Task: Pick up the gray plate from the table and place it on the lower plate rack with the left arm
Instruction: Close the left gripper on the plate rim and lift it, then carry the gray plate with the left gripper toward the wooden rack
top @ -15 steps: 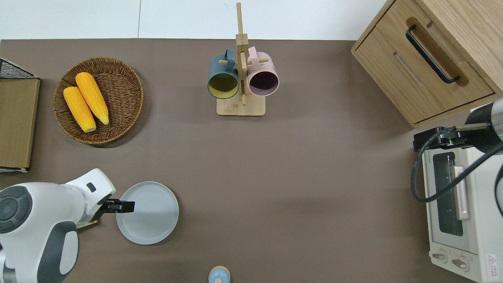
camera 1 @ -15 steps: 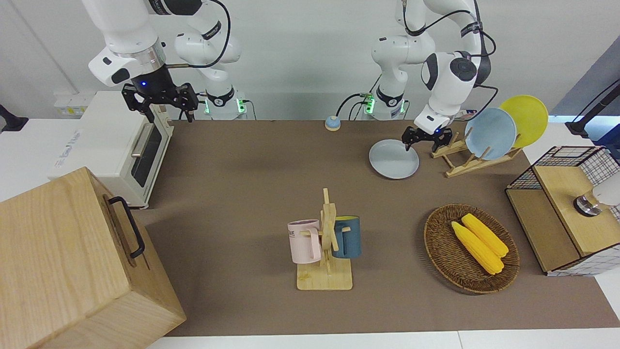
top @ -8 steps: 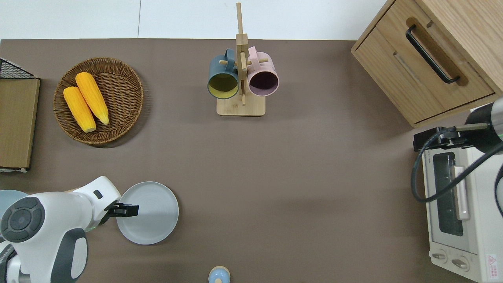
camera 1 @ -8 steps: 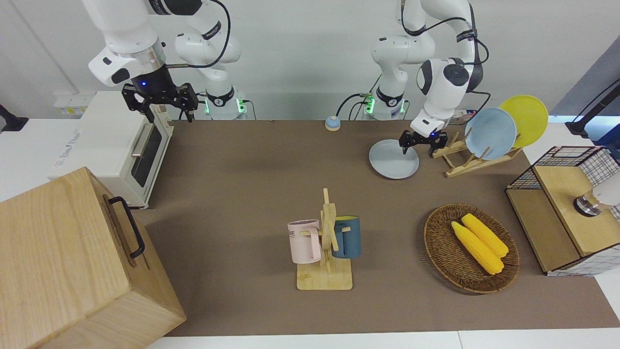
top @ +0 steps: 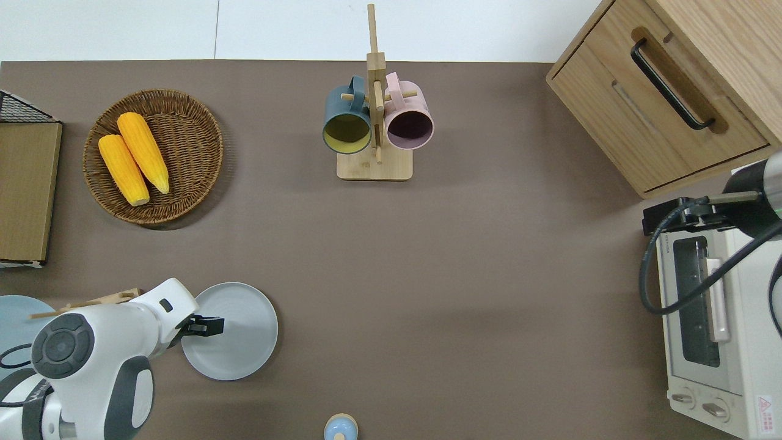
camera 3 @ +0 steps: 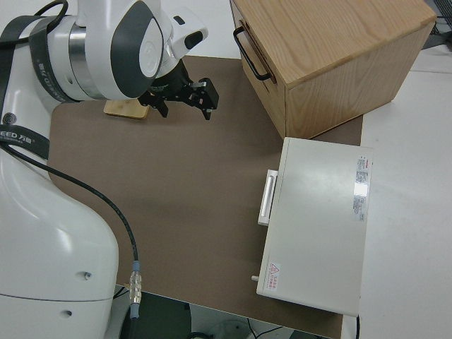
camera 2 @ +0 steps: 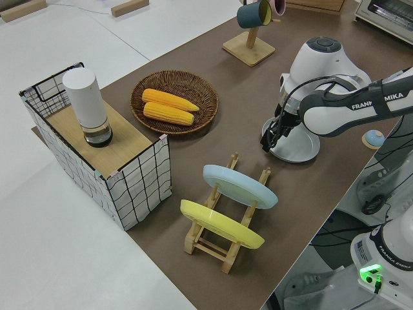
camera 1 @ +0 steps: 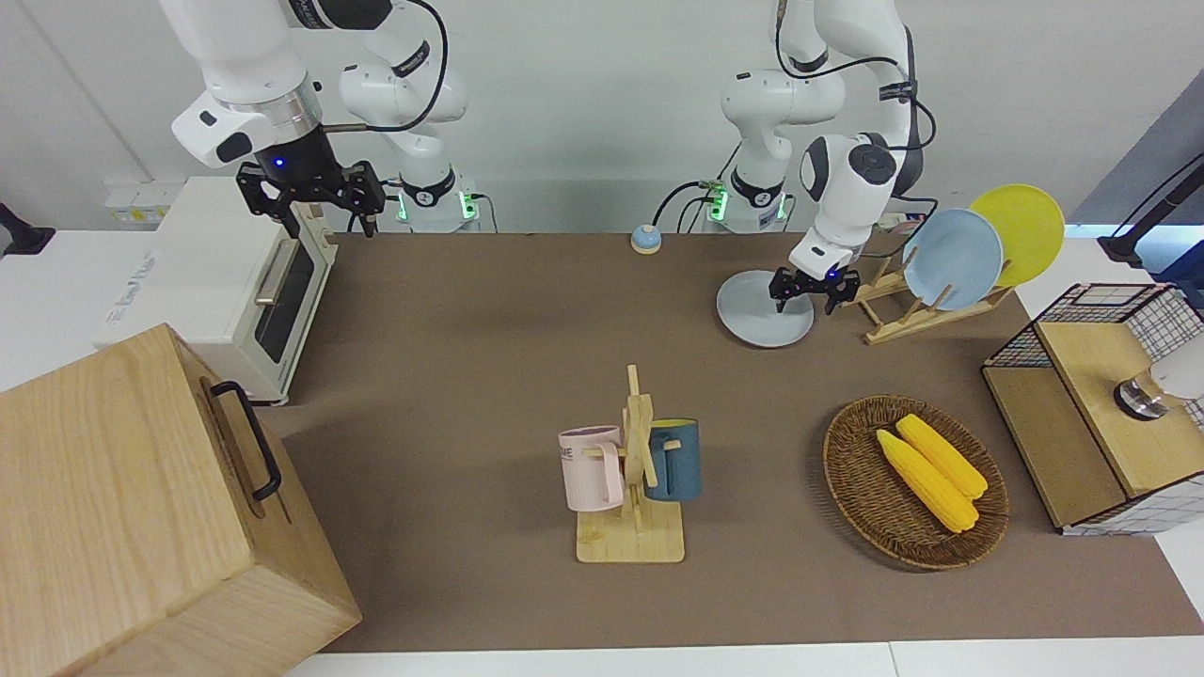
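The gray plate (top: 235, 333) is seen lying flat on the table (top: 427, 275), just beside the plate rack (camera 1: 903, 315) toward the right arm's end. The left gripper (top: 208, 326) is held low over the plate's rim on the rack's side – its fingers are spread, not pinching the rim. The right arm is parked – its fingers are spread

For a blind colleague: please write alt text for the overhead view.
The left gripper is over the rim of the gray plate, which lies flat on the brown table. A basket with two corn cobs and a mug stand lie farther from the robots.
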Robot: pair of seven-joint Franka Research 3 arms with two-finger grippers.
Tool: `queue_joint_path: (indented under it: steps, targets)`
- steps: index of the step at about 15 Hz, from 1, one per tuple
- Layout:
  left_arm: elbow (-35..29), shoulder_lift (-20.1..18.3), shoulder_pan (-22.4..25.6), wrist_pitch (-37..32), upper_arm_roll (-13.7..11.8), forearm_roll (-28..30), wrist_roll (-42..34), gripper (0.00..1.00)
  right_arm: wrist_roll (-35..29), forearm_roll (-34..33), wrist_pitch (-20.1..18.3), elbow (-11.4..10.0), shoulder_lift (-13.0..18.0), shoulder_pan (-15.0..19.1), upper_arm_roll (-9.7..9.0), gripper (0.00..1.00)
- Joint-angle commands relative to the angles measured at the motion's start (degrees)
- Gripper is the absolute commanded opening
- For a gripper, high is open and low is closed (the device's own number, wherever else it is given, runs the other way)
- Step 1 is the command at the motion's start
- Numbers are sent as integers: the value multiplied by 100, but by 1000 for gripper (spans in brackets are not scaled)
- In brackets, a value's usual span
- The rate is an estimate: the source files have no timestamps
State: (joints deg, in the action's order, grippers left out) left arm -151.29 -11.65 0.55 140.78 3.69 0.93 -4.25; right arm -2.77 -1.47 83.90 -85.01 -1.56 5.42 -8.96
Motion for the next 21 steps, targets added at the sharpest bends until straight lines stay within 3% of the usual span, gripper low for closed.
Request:
queue_joint_path:
  steps: [1,8,9,11,13,14,21]
  targets:
    - [-208,49,51,396,-8,-119,-41,998,-22,15,-5,37,-2,-41,34,983]
    - [-270,172,60,582,-8,-119,-32,991,-22,15,-5,37,-2,-41,34,983]
    - [-279,172,60,582,-8,-119,-32,906,-22,15,-5,37,-2,-41,34,983]
    - [-287,172,51,574,-8,-119,-23,620,-22,15,-5,37,-2,-41,34,983]
    - [-287,172,51,574,-8,-119,-23,186,-22,15,-14,37,-2,-41,34,983]
    - [-287,172,51,565,-8,-119,-23,32,-22,15,-5,37,-2,-41,34,983]
    - [-279,155,42,539,-8,-119,-15,0,-22,15,-5,37,-2,-41,34,983]
